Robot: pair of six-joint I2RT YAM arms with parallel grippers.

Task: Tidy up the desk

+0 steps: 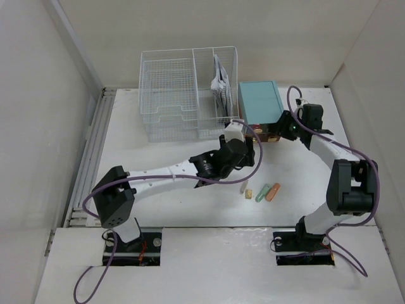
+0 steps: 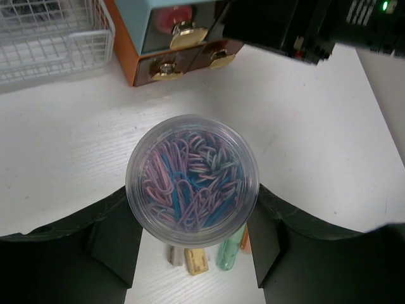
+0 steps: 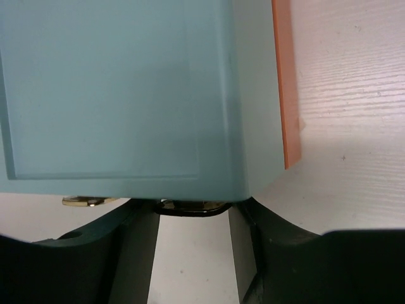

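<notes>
We log left fingers (image 2: 111,244) clamped on a clip jar (image 2: 192,177); right fingers (image 3: 136,253) apart astride the teal box (image 3: 114,95) pull (image 3: 193,209), grip we cannot tell; white worktop (image 1: 291,183) beneath both arms, walled on three sides; wire rack (image 1: 168,88) far left.

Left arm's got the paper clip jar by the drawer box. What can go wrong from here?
1. The paper clip jar in the left gripper shows no lid I can make out; tilting may spill clips.
2. The right gripper sits at the teal drawer box front, close by; the arms may collide.
</notes>
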